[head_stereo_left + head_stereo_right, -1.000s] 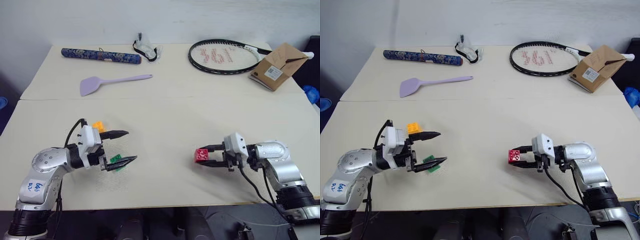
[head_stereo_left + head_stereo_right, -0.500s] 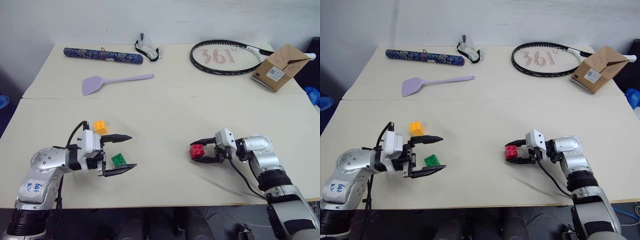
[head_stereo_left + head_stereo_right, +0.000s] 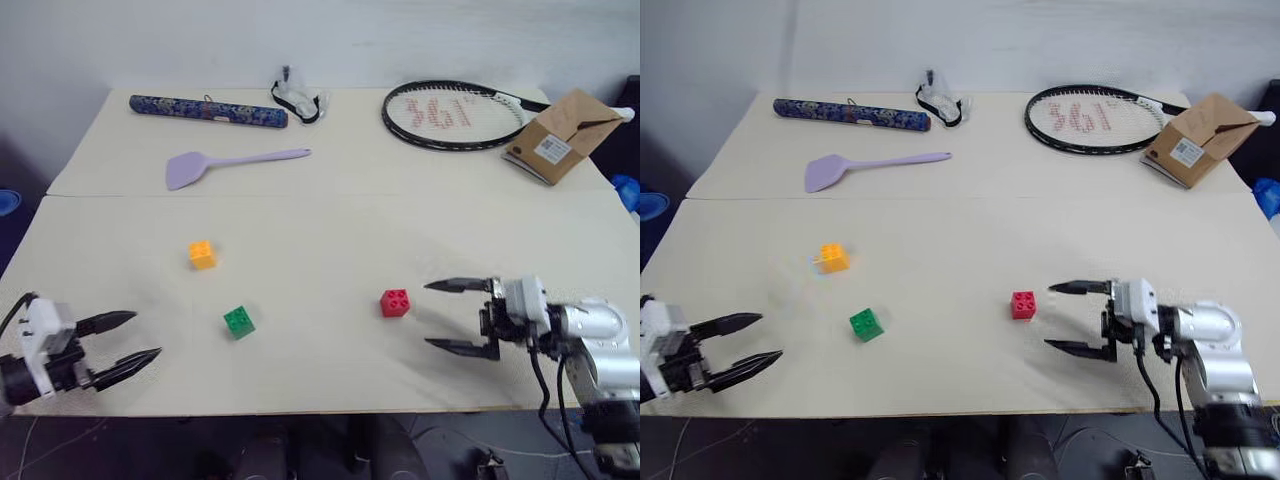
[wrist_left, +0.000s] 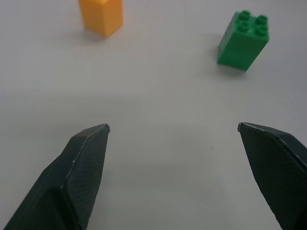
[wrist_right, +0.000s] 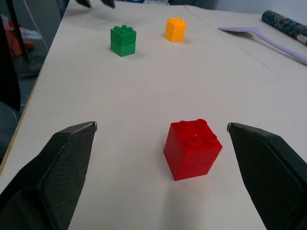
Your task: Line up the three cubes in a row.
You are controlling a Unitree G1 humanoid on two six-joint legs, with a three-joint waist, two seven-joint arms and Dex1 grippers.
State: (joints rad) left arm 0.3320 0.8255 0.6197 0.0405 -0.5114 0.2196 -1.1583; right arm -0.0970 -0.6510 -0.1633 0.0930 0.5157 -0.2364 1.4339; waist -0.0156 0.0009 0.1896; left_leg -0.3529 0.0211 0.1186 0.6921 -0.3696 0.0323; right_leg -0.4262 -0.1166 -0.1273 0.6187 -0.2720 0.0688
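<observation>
Three cubes rest apart on the cream table [image 3: 320, 230]. The orange-yellow cube [image 3: 202, 254] lies left of centre, the green cube [image 3: 239, 322] a little nearer and to its right, and the red cube [image 3: 395, 302] right of centre. My right gripper [image 3: 458, 316] stands open just right of the red cube, not touching it; the red cube [image 5: 193, 148] sits free ahead of its fingers. My left gripper [image 3: 130, 339] is open at the table's near left edge, well left of the green cube [image 4: 243, 40] and the orange-yellow cube [image 4: 101, 16].
At the back of the table lie a lilac spatula [image 3: 230, 162], a dark patterned tube [image 3: 207, 110], a tangle of black and white straps [image 3: 298, 98], a tennis racket [image 3: 450, 112] and a cardboard box [image 3: 560, 134]. A seam crosses the table behind the cubes.
My right gripper opened, let go of the red cube and drew back to the right. My left arm pulled far back to the near left, leaving the green cube on the table.
</observation>
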